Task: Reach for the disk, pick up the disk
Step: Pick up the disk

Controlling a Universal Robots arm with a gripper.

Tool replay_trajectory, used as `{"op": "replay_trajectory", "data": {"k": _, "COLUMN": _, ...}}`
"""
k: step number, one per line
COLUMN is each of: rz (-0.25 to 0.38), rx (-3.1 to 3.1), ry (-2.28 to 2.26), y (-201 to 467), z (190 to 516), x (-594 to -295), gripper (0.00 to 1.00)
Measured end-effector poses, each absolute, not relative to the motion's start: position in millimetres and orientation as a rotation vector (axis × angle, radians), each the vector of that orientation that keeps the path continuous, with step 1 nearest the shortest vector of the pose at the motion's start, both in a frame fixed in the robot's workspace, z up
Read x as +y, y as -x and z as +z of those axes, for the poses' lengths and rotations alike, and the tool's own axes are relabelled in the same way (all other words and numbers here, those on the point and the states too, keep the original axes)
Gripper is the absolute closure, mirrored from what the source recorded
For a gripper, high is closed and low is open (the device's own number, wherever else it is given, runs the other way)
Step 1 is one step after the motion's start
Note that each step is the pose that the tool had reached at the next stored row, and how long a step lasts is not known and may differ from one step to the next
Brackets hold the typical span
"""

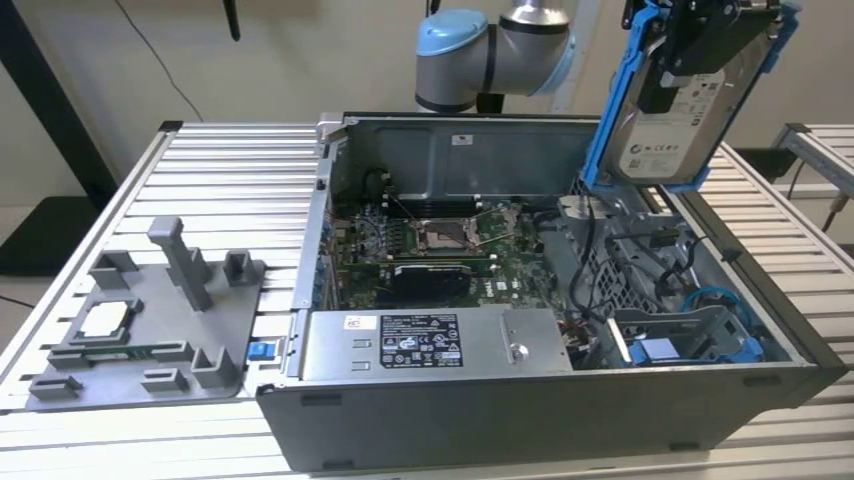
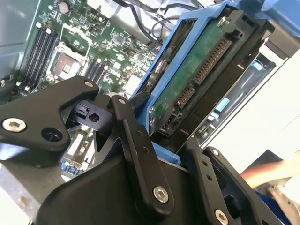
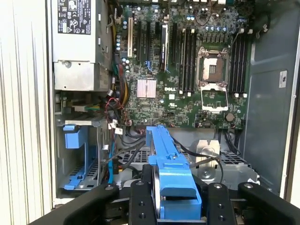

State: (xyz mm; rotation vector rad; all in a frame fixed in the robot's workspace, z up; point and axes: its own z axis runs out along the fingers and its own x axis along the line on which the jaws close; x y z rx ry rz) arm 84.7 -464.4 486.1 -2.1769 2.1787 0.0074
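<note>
The disk (image 1: 671, 140), a silver-grey drive with a white label in a bright blue bracket, hangs upright in the air above the far corner of the open computer case on the exterior view's right. My gripper (image 1: 690, 50) is shut on its upper part. In the second wrist view the disk's green circuit board and connectors (image 2: 199, 70) sit between my black fingers (image 2: 133, 136). The blue bracket edge (image 3: 171, 176) runs between the gripper (image 3: 177, 206) links in the first wrist view, well above the case interior.
The open case (image 1: 534, 400) lies on a slatted metal table (image 1: 227, 160), showing the motherboard (image 1: 441, 240), power supply (image 1: 427, 345) and a blue bay (image 1: 674, 345). A grey fixture (image 1: 147, 320) holding a small square chip (image 1: 104, 320) sits on the exterior view's left.
</note>
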Motion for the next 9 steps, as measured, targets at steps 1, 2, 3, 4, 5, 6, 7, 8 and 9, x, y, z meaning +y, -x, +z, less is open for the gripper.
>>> {"op": "replay_trajectory", "data": {"k": 1, "rz": 0.007, "rx": 2.179, "ry": 2.177, "y": -85, "z": 486, "x": -466, "gripper": 1.0}}
{"op": "replay_trajectory", "data": {"k": 2, "rz": 0.007, "rx": 2.179, "ry": 2.177, "y": -85, "z": 486, "x": -469, "gripper": 1.0}}
{"op": "replay_trajectory", "data": {"k": 3, "rz": 0.008, "rx": 2.179, "ry": 2.177, "y": -85, "z": 486, "x": -472, "gripper": 1.0}}
{"op": "replay_trajectory", "data": {"k": 4, "rz": 0.008, "rx": 2.179, "ry": 2.176, "y": -85, "z": 486, "x": -475, "gripper": 1.0}}
{"op": "replay_trajectory", "data": {"k": 5, "rz": 0.007, "rx": 2.179, "ry": 2.176, "y": -85, "z": 486, "x": -478, "gripper": 1.0}}
{"op": "replay_trajectory", "data": {"k": 6, "rz": 0.007, "rx": 2.18, "ry": 2.176, "y": -85, "z": 486, "x": -481, "gripper": 1.0}}
{"op": "replay_trajectory", "data": {"k": 7, "rz": 0.007, "rx": 2.18, "ry": 2.175, "y": -85, "z": 486, "x": -485, "gripper": 1.0}}
{"op": "replay_trajectory", "data": {"k": 8, "rz": 0.008, "rx": 2.18, "ry": 2.175, "y": -85, "z": 486, "x": -488, "gripper": 1.0}}
{"op": "replay_trajectory", "data": {"k": 9, "rz": 0.008, "rx": 2.181, "ry": 2.175, "y": -85, "z": 486, "x": -492, "gripper": 1.0}}
